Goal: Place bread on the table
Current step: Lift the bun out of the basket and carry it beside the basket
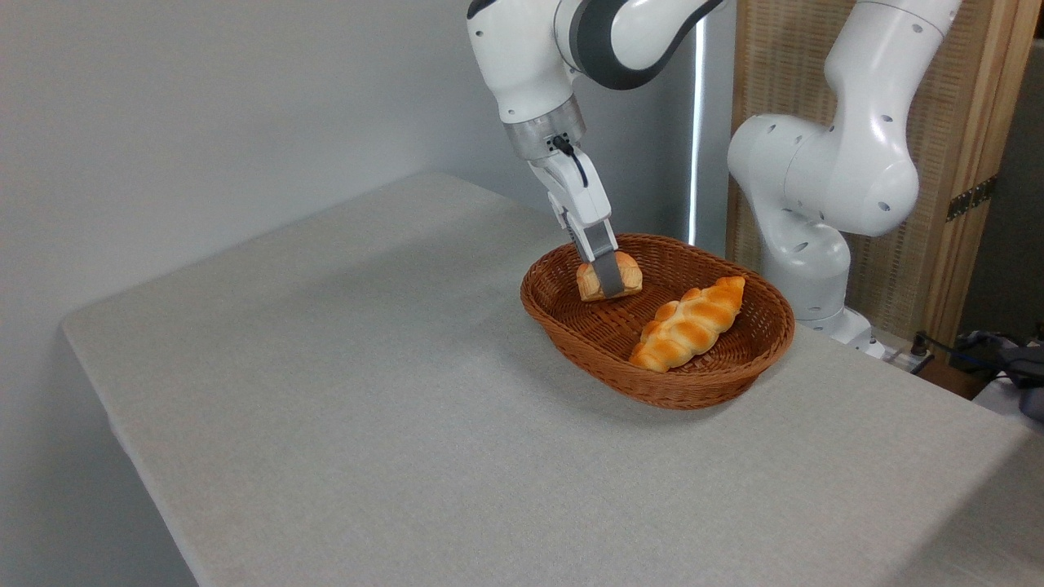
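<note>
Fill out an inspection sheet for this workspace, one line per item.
Surface: table covered in plain light grey fabric, bare apart from the basket.
Job's things: small bun inside the wicker basket, at its far left end, not yet on the table.
Clutter: braided loaf lying in the basket, apart from the bun.
Grippers: gripper reaches into the basket, fingers closing on the bun.
Cables: short black cable at the wrist; wires past the table's right edge.
Surroundings: grey wall on the left, wooden-framed woven panel behind the arm, dark items at the far right.
</note>
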Motion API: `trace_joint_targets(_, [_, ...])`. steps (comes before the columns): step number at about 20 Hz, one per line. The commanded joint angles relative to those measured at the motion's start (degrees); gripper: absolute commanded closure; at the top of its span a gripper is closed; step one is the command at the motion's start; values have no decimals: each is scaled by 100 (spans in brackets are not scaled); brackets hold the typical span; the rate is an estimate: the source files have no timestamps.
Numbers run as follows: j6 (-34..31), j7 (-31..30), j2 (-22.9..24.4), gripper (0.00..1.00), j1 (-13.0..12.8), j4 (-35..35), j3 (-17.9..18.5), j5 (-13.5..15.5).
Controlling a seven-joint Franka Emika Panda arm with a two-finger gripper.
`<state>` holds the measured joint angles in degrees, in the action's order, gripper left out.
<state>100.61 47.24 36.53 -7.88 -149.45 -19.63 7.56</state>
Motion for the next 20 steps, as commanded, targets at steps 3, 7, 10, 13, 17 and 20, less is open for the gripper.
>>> trace_joint_targets(3, [143,241,56,62,32,-76,38,97])
trace_joint_targets(7, [55,285,56,66,32,143,99,36])
trace_joint_targets(10, [-164,618,47,69,49,520,344,35])
trace_joint_targets(13, [-427,619,-206,69,49,1169,863,26])
trace_joint_targets(17, [-877,619,-936,68,49,2426,1425,26])
trace_joint_targets(20, [-824,637,-1699,61,41,3322,1549,70])
